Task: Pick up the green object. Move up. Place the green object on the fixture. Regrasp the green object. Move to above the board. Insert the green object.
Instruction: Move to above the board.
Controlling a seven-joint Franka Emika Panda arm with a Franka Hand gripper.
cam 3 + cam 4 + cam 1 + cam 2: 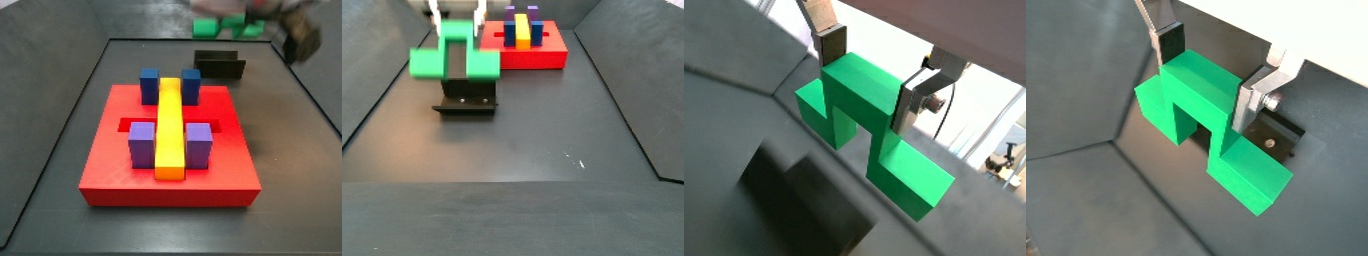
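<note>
The green bridge-shaped block (pixel 1200 115) is held tight by the gripper (pixel 1213 85) above the dark L-shaped fixture (pixel 465 98), not yet placed there.

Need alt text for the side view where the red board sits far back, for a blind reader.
The tool holds the green object just above the dark fixture on the grey floor. Behind them sits the red board, carrying blue, purple and yellow blocks.

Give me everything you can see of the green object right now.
The green object is a matte, plastic-looking bridge shape: a top block on two legs, equally long. The gripper holds its top block between the fingers. A side view shows it blurred, above the fixture; contact cannot be judged.
</note>
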